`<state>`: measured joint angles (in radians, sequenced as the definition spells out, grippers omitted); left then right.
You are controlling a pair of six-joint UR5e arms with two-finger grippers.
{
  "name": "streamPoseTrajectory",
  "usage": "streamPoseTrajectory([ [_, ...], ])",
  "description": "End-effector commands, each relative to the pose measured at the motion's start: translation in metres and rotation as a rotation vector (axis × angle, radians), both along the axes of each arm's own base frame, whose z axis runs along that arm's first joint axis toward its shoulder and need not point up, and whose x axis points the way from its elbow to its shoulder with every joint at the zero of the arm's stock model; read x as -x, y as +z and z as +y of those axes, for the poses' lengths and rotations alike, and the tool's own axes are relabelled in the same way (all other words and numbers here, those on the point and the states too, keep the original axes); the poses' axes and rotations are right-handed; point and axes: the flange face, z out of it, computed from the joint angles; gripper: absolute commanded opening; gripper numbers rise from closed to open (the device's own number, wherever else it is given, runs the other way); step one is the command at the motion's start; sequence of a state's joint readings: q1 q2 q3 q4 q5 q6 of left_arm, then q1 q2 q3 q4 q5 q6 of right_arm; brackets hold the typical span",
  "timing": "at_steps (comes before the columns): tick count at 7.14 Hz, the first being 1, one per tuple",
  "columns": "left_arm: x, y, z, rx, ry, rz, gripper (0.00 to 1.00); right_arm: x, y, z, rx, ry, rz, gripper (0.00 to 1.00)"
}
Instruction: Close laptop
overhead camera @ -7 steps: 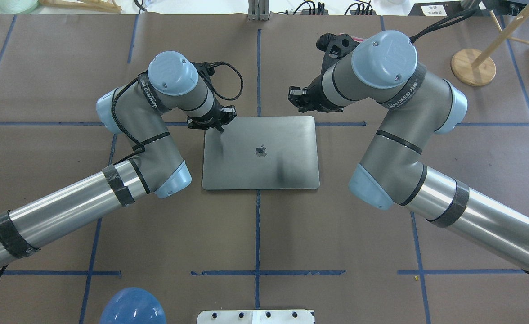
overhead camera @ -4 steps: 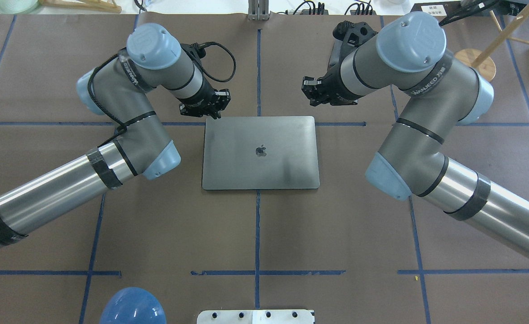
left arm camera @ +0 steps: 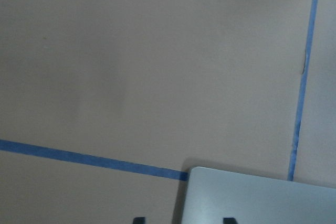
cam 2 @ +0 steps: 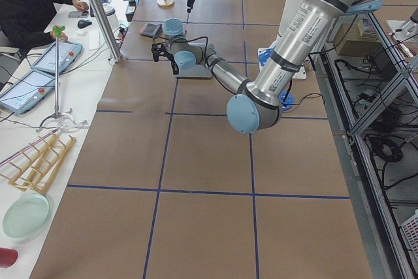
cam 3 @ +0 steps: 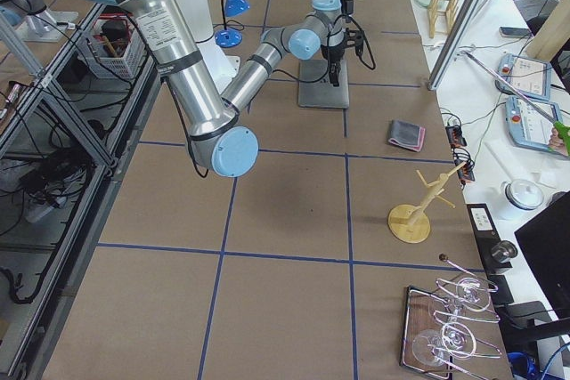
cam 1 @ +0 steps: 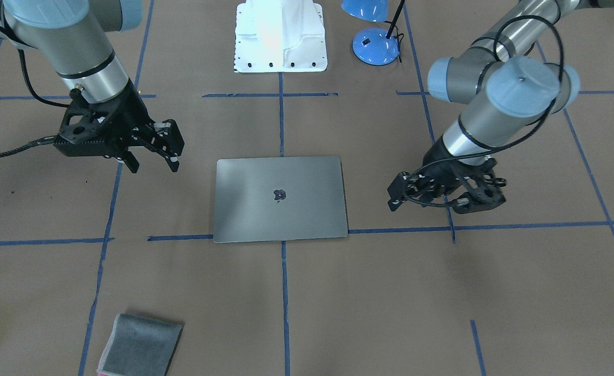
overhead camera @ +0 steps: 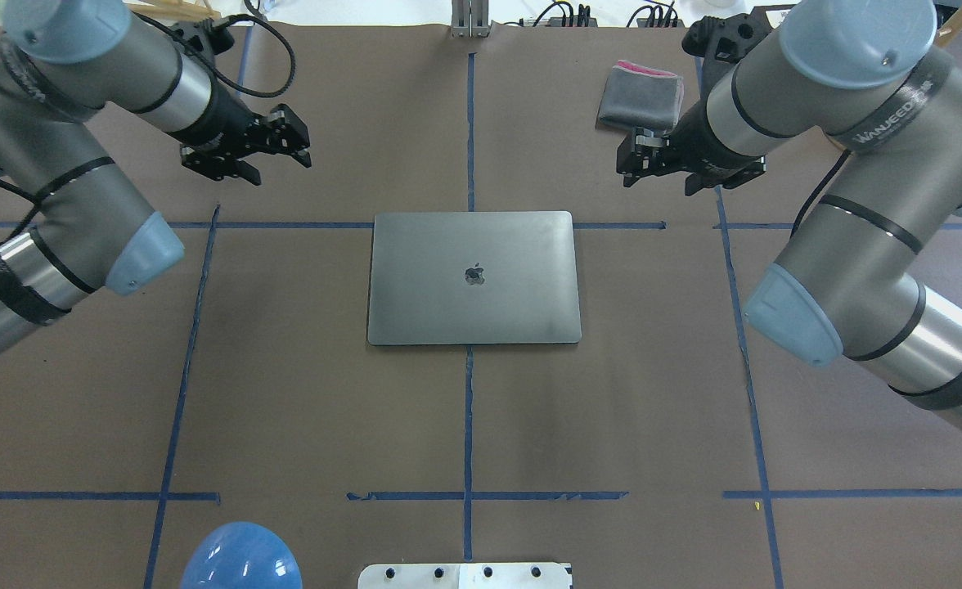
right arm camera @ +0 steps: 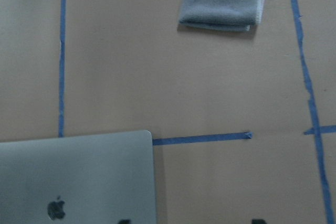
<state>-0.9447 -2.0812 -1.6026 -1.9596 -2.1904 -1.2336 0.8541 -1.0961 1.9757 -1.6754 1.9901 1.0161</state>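
Front view, laptop: the laptop [cam 1: 281, 198] lies flat on the table [cam 1: 390, 292] with its lid down on the base and the logo facing up. From this, the closing looks done.
Front view, right gripper: the right gripper [cam 1: 153, 163] hangs clear of the laptop's side toward the robot's right. Its fingers are spread and empty, probably to keep off the lid.
Front view, left gripper: the left gripper [cam 1: 397, 194] hangs off the opposite side, apart from the laptop. It is also spread and holds nothing.
Front view, cloth: a folded grey cloth [cam 1: 140, 347] lies well apart from the laptop on the operators' side. It looks soft and napped, with a pink edge.
Overhead, laptop: it is a thin rectangle with rounded corners, in matt grey metal with a faint sheen. Its far edge sits along a blue tape line [overhead camera: 325, 225] on dull brown paper.
Overhead, grippers: both are beyond the laptop's far corners, one on each side, and neither is over the lid.
Left side view: the laptop is a low grey slab partly behind the arms.
Right side view: the laptop is again flat and thin, and the cloth lies apart from it.
Left wrist view: one smooth rounded corner of the laptop shows. Two dark fingertips [left arm camera: 228, 220] stand apart at the bottom edge with nothing between them.
Right wrist view: the laptop's corner and logo show at the lower left, with the cloth beyond them. The finger ends are apart and bare.
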Motion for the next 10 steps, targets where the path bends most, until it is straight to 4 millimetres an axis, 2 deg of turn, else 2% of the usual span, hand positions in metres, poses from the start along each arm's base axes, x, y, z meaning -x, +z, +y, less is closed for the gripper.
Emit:
streamPoseTrajectory([
  [1,0.087,0.060,0.000,-0.071,-0.003,-0.084,1.00,-0.084,0.044,0.022,-0.074,-0.103,0.146,1.00],
  [2,0.140,0.107,0.000,-0.125,0.054,-0.124,1.00,-0.111,0.071,0.022,-0.076,-0.131,0.178,1.00],
  [4,0.227,0.178,0.010,-0.190,0.140,-0.227,1.00,-0.185,0.135,0.022,-0.074,-0.254,0.160,1.00],
  [5,0.262,0.208,0.018,-0.213,0.216,-0.266,1.00,-0.235,0.180,0.026,-0.057,-0.305,0.107,1.00],
  [6,0.303,0.238,0.028,-0.258,0.279,-0.306,1.00,-0.280,0.219,0.019,-0.065,-0.331,0.053,1.00],
  [7,0.338,0.267,0.046,-0.252,0.314,-0.330,1.00,-0.317,0.259,0.020,-0.066,-0.339,0.029,1.00],
  [8,0.361,0.292,0.060,-0.177,0.365,-0.331,1.00,-0.349,0.287,0.019,-0.033,-0.294,-0.023,1.00],
  [9,0.386,0.308,0.073,-0.115,0.383,-0.322,1.00,-0.351,0.292,0.018,-0.021,-0.289,-0.012,1.00],
  [10,0.392,0.329,0.089,-0.086,0.396,-0.316,1.00,-0.351,0.307,0.017,0.010,-0.289,-0.010,1.00],
])
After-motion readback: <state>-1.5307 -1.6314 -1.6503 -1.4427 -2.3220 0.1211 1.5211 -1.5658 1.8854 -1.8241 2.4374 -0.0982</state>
